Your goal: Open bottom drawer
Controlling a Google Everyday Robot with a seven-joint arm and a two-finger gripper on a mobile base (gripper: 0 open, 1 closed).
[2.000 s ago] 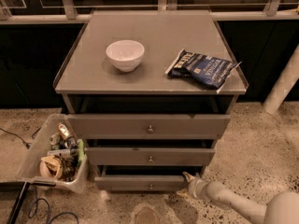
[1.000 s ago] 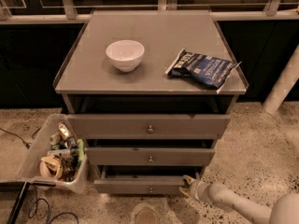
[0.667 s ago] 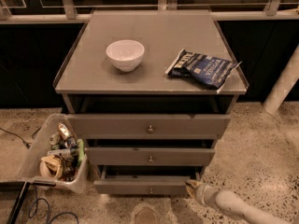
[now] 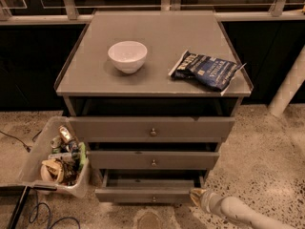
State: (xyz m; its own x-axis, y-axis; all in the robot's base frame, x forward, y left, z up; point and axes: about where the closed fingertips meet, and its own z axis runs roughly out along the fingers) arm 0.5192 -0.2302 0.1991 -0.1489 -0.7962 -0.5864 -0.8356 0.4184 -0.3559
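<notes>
Hand is low at the lower right of my view, just beside the right end of the bottom drawer; I can't say whether the two touch. I also cannot tell from this angle whether the hand is open or closed. Its pale arm runs off toward the bottom right corner, low over the speckled floor.

The bottom drawer is the lowest of three grey ones in the desk. Its front stands further out toward me than the two above, and a strip of its plain grey inside shows behind it. A small round knob sits at the centre of the front. The middle drawer and top drawer each have a dark gap above them.

On the desk I see a white bowl left of centre and a dark blue bag lying flat near the right edge, well apart. On the floor, left of the desk, is a clear bin of clutter.
</notes>
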